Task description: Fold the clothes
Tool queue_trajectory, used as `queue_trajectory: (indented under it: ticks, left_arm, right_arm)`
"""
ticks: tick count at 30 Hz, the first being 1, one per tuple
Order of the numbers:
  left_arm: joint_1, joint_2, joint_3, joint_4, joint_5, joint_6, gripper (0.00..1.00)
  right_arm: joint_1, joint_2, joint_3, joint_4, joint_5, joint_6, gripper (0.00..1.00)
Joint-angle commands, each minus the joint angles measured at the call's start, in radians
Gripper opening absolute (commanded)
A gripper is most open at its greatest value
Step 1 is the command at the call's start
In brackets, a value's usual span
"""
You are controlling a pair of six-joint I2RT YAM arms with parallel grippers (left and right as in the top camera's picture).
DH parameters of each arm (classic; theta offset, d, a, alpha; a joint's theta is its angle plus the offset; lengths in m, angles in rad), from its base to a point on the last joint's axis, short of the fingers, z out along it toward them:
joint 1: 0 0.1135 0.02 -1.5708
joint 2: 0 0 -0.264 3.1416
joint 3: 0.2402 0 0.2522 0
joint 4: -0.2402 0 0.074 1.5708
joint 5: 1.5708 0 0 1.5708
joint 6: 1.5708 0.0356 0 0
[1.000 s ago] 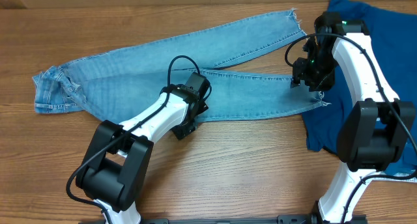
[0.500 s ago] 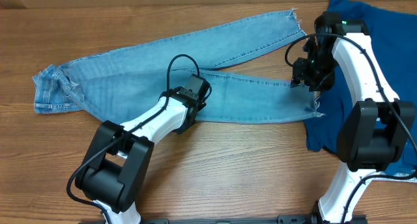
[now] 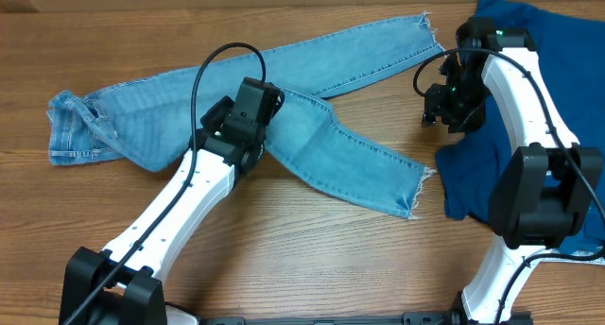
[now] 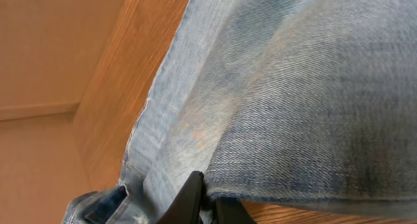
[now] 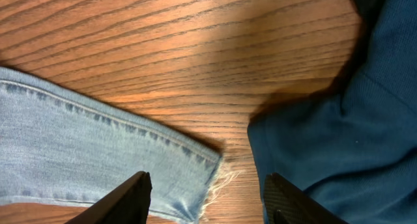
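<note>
The light blue jeans (image 3: 142, 117) lie across the table, waist at the left. One leg reaches up to the far right. The other leg now runs diagonally down to its frayed hem (image 3: 411, 197). My left gripper (image 3: 266, 97) is shut on a fold of that leg near the crotch; in the left wrist view its black fingertips (image 4: 190, 196) pinch the denim (image 4: 306, 107), which is lifted off the wood. My right gripper (image 3: 438, 108) hangs open beside the dark blue cloth. In the right wrist view a frayed jeans hem (image 5: 195, 175) lies on the table below its spread fingers (image 5: 133, 196).
A large dark blue garment (image 3: 529, 42) covers the right side of the table, and its edge (image 5: 352, 120) lies close to the right gripper. Bare wooden tabletop (image 3: 284, 259) lies in front of the jeans. The table's far edge runs along the top.
My left gripper has shut on the nearer jeans leg and pulled it up and to the left. That leg's hem slid away from the right gripper toward the front. The right arm stayed still.
</note>
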Motion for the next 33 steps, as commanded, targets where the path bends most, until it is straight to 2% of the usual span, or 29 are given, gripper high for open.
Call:
queue_trajectory:
  ticks: [1, 7, 15, 16, 18, 20, 23, 25, 29, 33]
  left_arm:
    - [0.010, 0.004, 0.011, 0.013, 0.022, 0.002, 0.09]
    - [0.029, 0.004, 0.012, 0.068, 0.014, 0.001, 0.10]
    - [0.128, 0.024, 0.011, 0.386, -0.007, -0.034, 0.10]
    - [0.135, 0.033, 0.012, 0.404, -0.003, -0.034, 0.15]
    - [0.149, 0.080, 0.012, 0.440, 0.016, -0.035, 0.54]
    - [0.154, 0.135, 0.012, 0.442, 0.023, -0.039, 0.59]
    - [0.155, 0.216, 0.016, 0.412, 0.013, -0.046, 0.78]
    - [0.156, 0.262, 0.052, 0.321, -0.024, -0.107, 0.80]
    - [0.170, 0.264, 0.144, 0.239, -0.022, -0.185, 0.86]
    - [0.192, 0.264, 0.288, 0.144, 0.036, -0.222, 0.87]
  right_arm:
    - [-0.008, -0.012, -0.002, -0.001, -0.007, 0.008, 0.59]
    - [-0.008, -0.012, -0.002, 0.000, -0.007, 0.008, 0.59]
    - [-0.008, -0.012, -0.002, 0.000, -0.007, 0.008, 0.59]
    - [-0.008, -0.012, -0.002, 0.000, -0.007, 0.008, 0.59]
    - [-0.008, -0.012, -0.002, 0.001, -0.007, 0.008, 0.59]
    - [-0.008, -0.012, -0.002, 0.000, -0.007, 0.008, 0.59]
    - [-0.008, -0.012, -0.002, -0.005, -0.007, 0.008, 0.59]
    - [-0.008, -0.012, -0.002, -0.011, -0.007, 0.008, 0.59]
    - [-0.008, -0.012, -0.002, -0.012, -0.007, 0.008, 0.59]
    - [-0.008, -0.012, -0.002, -0.013, -0.007, 0.008, 0.59]
